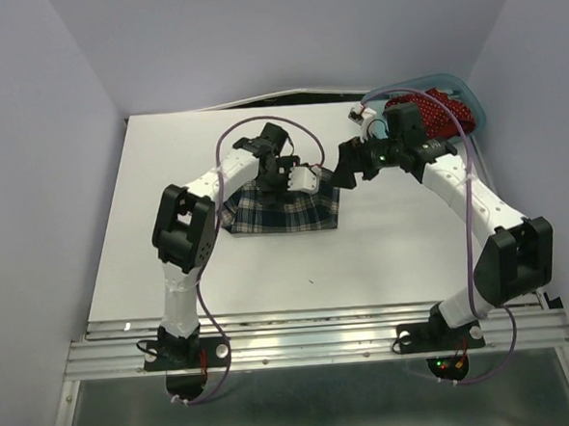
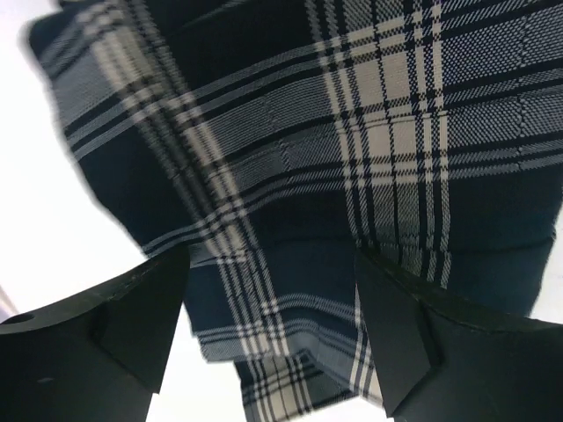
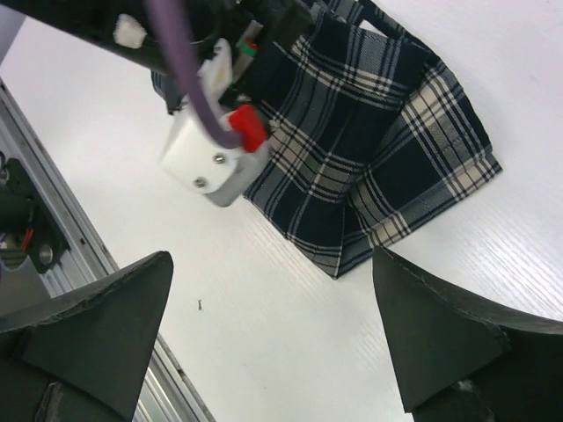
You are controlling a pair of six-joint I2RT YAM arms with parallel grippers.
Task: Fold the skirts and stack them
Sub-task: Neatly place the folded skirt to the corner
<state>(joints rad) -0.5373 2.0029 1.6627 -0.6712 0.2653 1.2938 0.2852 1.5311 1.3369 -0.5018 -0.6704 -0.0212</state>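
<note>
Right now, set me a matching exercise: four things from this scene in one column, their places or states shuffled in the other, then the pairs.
1. pleated navy-and-green plaid cloth skirt
2. red white-dotted cloth skirt
3. teal plastic tub
4. left gripper

A. at the far right corner of the white table
B. open, above plaid cloth
C. lying on the table's middle
D. heaped inside the tub

Pairs: 1-C, 2-D, 3-A, 4-B.
</note>
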